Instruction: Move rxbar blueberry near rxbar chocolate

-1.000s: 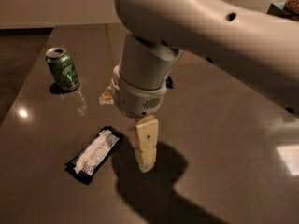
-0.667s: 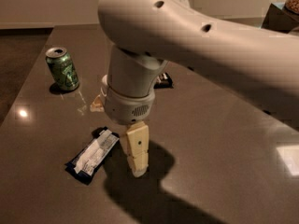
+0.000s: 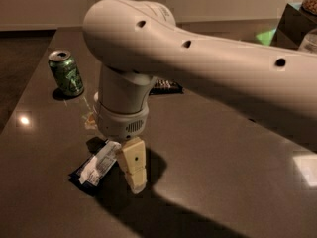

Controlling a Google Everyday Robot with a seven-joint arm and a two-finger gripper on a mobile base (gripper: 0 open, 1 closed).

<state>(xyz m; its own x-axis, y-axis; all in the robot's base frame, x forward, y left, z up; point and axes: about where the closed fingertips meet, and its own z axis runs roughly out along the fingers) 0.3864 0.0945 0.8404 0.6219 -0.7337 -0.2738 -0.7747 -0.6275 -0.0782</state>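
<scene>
The rxbar blueberry [image 3: 95, 166], dark blue with a white label panel, lies flat on the dark table [image 3: 223, 148] at the lower left. My gripper [image 3: 133, 175] hangs from the big white arm, just to the right of the bar, low over the table. One cream finger [image 3: 132, 162] shows, beside the bar's right end. The rxbar chocolate [image 3: 166, 87], a black wrapper with small white marks, lies farther back, mostly hidden behind the arm.
A green soda can [image 3: 66, 73] stands upright at the back left. A small crumpled scrap [image 3: 90, 120] lies between the can and the arm. Dark boxes [image 3: 299, 19] stand at the far right edge.
The arm has moved left and down toward the blue bar. The gripper now stands close beside the bar's right end. The bar has not moved.
</scene>
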